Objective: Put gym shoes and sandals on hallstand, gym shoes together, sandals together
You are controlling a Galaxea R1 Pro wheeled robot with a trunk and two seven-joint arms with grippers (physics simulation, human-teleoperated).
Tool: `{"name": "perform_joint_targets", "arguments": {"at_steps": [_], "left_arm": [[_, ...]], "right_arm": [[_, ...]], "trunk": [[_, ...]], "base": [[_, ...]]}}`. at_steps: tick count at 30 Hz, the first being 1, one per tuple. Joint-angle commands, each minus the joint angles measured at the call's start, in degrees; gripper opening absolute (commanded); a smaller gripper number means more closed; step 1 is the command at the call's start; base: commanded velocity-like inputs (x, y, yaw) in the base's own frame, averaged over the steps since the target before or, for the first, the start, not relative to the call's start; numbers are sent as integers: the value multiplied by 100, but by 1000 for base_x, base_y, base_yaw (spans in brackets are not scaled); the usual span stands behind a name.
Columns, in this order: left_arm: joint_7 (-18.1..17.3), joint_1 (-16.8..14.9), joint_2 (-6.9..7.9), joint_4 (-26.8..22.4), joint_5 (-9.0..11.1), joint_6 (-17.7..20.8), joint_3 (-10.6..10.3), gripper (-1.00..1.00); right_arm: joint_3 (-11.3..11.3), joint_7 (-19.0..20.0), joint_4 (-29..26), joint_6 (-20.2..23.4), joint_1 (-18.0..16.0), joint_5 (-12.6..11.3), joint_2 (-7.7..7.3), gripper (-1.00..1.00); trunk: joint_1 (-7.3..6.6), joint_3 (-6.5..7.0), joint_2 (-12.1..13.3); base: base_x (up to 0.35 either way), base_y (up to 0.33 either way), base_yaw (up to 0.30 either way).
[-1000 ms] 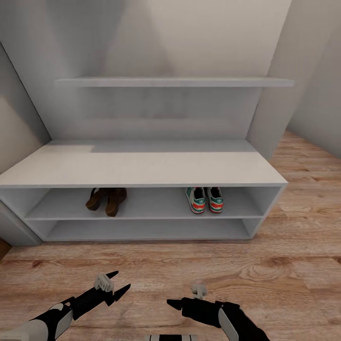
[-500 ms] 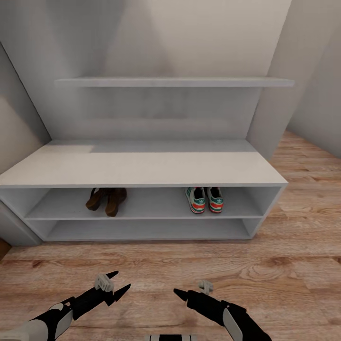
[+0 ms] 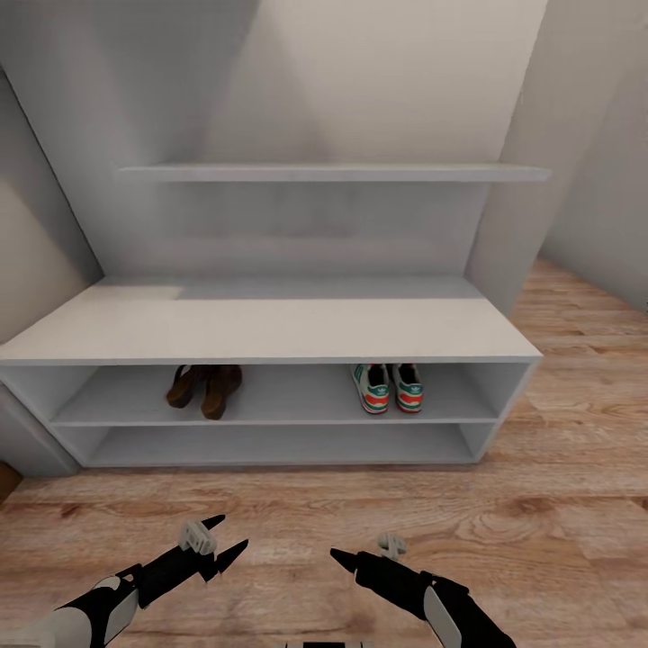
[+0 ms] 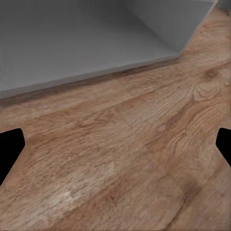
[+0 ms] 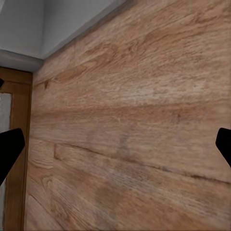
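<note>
Both the left gripper point(image 3: 223, 536) and right gripper point(image 3: 362, 553) hang spread and empty above the corridor floor point(image 3: 540, 531). The view has tilted slightly; the arms are unmoved. On the hallstand point(image 3: 270, 328) upper bay, the sandals point(image 3: 203, 387) sit side by side, as do the gym shoes point(image 3: 390, 387), with no legible writing.

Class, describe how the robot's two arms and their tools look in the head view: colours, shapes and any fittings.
Both arms have white shells nearer the body, turning glossy black toward the wrist. The left tool and right tool each end in slim, pointed black fingers. A small pale grey fitting sits on top of each wrist. No cables or markings are visible.
</note>
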Motion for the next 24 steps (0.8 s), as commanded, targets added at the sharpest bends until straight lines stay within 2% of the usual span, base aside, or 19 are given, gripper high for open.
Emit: {"name": "perform_joint_targets", "arguments": {"at_steps": [1, 24], "left_arm": [[-23, -3, 1, 3, 52, -8, -42, 100], [-20, -3, 1, 3, 52, -7, -42, 100]], "right_arm": [[-38, 24, 0, 55, -2, -23, 6, 100], [-30, 22, 3, 55, -2, -1, 6, 100]], "trunk": [[-4, 19, 0], [-63, 715, 31]], "base": [[0, 0, 0], [0, 0, 0]]}}
